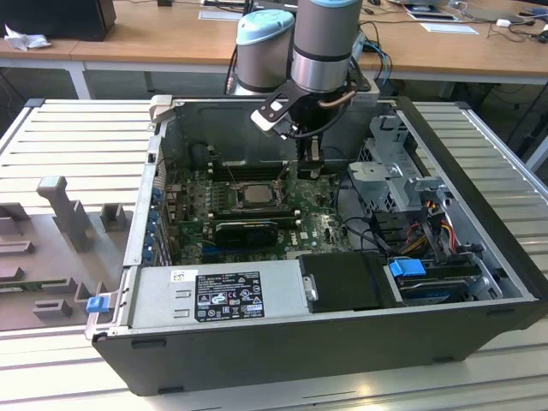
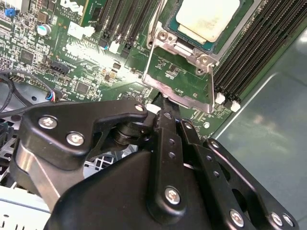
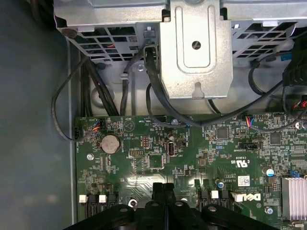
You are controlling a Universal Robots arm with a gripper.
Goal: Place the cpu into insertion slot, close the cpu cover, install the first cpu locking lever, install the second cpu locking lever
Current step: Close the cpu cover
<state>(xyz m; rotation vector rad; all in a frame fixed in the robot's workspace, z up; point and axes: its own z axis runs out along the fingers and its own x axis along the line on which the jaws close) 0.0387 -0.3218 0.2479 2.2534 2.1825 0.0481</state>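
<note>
**Chip seated, cover open, fingers at its free edge**

The cpu [image 1: 254,195] lies flat, pale top up, seated in the middle of the board [image 1: 325,227], so the first job looks done. The cover [image 2: 192,99] is not down. In the second wrist view it is swung away from the chip, hinge end beside the cpu [image 2: 207,18], with green board showing through its window.

The gripper [image 2: 163,103] sits low at the cover's far edge. My read is that it is there to work the frame from the end farthest from the hinge. The fingers [image 2: 168,127] are pressed together with nothing visible between them. Whether the tip touches the frame or stops just short, I can't tell. In the exterior view the gripper [image 1: 310,171] hangs inside the case [image 1: 342,347], at about 2 o'clock from the chip.

The case lies on its side, lid off, on a ribbed grey metal surface [image 1: 77,128]. Grey fixture blocks [image 1: 64,205] stand at 9 o'clock from the case, and a blue clip [image 1: 96,302] is at its 8 o'clock corner. At 12 o'clock, wooden desks [image 1: 145,34] carry papers and cables.
</note>
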